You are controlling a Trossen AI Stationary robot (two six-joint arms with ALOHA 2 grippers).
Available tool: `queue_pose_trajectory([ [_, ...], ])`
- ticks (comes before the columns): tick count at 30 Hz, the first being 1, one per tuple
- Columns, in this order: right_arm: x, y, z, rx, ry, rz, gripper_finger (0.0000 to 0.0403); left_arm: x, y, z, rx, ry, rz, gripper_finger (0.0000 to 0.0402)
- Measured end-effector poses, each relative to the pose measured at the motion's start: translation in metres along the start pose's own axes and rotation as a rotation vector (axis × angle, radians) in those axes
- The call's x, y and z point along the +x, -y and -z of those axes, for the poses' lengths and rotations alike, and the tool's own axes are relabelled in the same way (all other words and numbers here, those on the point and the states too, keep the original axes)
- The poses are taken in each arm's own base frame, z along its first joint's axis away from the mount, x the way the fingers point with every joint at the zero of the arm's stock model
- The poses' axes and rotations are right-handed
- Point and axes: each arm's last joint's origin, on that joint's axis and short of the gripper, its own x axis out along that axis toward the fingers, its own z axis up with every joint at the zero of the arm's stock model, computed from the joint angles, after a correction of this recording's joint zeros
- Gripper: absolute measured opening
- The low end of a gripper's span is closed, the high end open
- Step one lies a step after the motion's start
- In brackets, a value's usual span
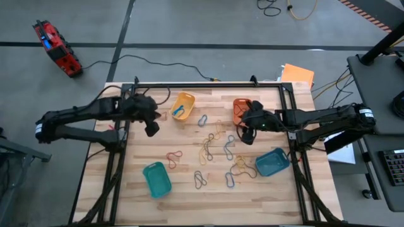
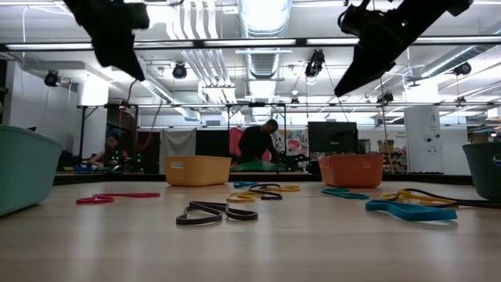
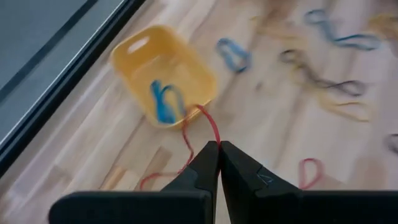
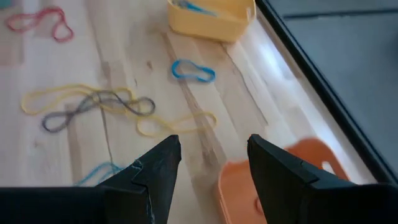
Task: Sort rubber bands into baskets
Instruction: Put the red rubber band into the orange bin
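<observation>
L tool (image 3: 219, 149) is pressed together on a red rubber band (image 3: 199, 134), which dangles from the tips above the counter (image 1: 189, 195), just near-left of the yellow basket (image 1: 184, 104). That basket sits at the far side, left of centre, w/ a blue band (image 3: 163, 102) already inside.

R tool (image 4: 211, 158) is spread, nothing between the fingers, hovering at the near edge of the orange basket (image 1: 240, 108) at far right of the counter. Something small and red-ish shows in that basket in the R wrist view; can't tell what.

Between the two tools, loose bands lie scattered over mid-counter: a blue loop (image 4: 193, 70) near the yellow basket, a grey twisted one (image 4: 93, 109) tangled w/ yellow loops (image 4: 74, 93), a red one (image 1: 173, 156) further toward the near side, more grey, blue and yellow ones toward the near right. Nothing blocks either tool's reach to its basket.

Teal-green basket (image 1: 156, 178) is near-left, blue-teal basket (image 1: 273, 162) near-right, both well apart from the tools.

Around the counter: black frame rails (image 1: 208, 84) along the edges, black cables (image 1: 158, 63) running off the far side over the floor, a red device (image 1: 57, 47) on the floor far left, an orange sheet (image 1: 298, 74) beyond the far-right corner. Low view shows people (image 2: 258, 145) in the room behind, well away from the counter.
</observation>
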Motion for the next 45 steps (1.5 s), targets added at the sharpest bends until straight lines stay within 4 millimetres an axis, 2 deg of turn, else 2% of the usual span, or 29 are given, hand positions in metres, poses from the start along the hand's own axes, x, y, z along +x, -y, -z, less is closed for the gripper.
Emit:
queue_pose_trajectory([
  [5,0.0,-0.005,-0.005,-0.038,0.073,-0.038,0.0182,-0.014,0.024,-0.006,0.049,0.036,0.107,0.0],
  [11,0.002,-0.015,-0.002,-0.078,0.148,-0.07,0.0182,-0.025,0.049,-0.002,0.078,0.042,0.195,0.0],
  [26,0.004,-0.015,0.004,-0.038,0.136,-0.073,0.0182,-0.064,0.094,0.007,0.022,0.004,0.422,0.0],
  [33,0.004,-0.016,0.004,-0.038,0.139,-0.082,0.0182,-0.061,0.114,0.006,0.057,-0.039,0.416,0.0],
  [39,0.006,-0.021,-0.007,-0.048,0.242,-0.2,0.0182,-0.052,0.129,-0.006,0.138,0.062,0.31,0.0],
  [45,0.018,-0.03,-0.018,-0.077,0.358,-0.225,0.0182,-0.046,0.146,-0.024,0.262,0.163,0.258,0.0],
])
